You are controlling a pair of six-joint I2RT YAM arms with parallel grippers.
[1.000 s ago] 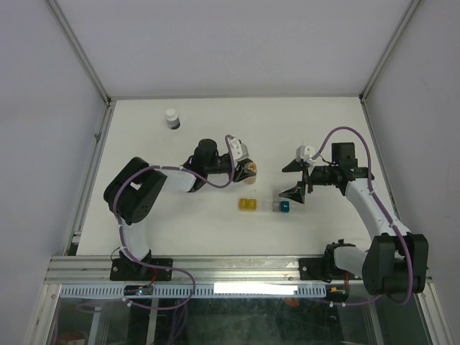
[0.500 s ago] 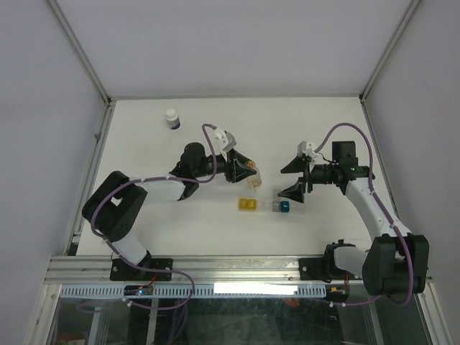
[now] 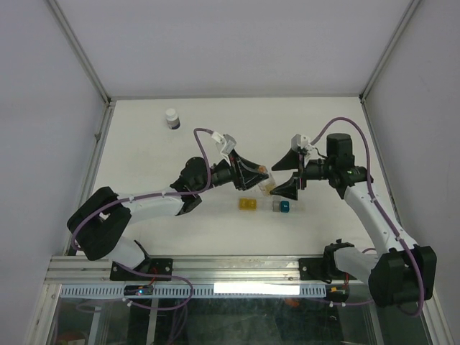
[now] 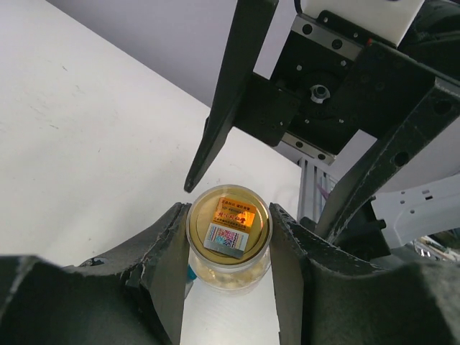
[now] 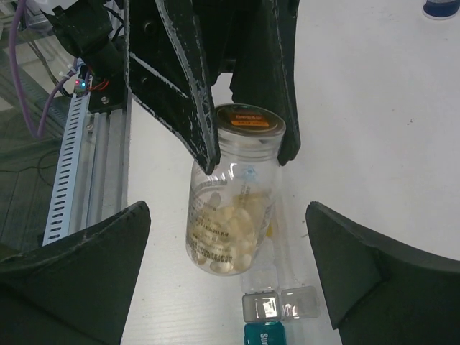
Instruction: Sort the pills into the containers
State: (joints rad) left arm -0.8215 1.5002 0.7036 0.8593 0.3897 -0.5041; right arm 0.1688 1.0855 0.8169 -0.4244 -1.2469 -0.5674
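My left jaws are clamped on the pill jar [image 4: 228, 244], one finger on each side of its neck just below the orange-labelled lid [image 4: 231, 218]. My right jaws stand wide apart and hold nothing, their fingers [image 5: 79, 273] flanking the jar with clear gaps on both sides.

The jar hangs between my two arms, just behind the boxes on the tabletop [image 3: 144, 151]. Its long axis slants down from the tips of my left fingers. The lid faces back toward my left wrist and the base points down and away, toward my right jaws. The pale pills [image 5: 228, 233] are heaped in that lower end. From my right wrist the base looks just beside the clear section [image 5: 280, 305], but I cannot tell whether it touches the tabletop.

The yellow box [image 3: 248, 205] sits a little apart to the left of the teal box [image 3: 285, 208], which is joined to the clear section. I can't make out any loose pills in them.

As I read it, the lid is on, so opening the jar comes before any sorting. My right jaws are the nearer free pair and face the jar's body squarely. They would have to close across its width, below my left fingers. The glassy wall may slip if the squeeze lands off centre.
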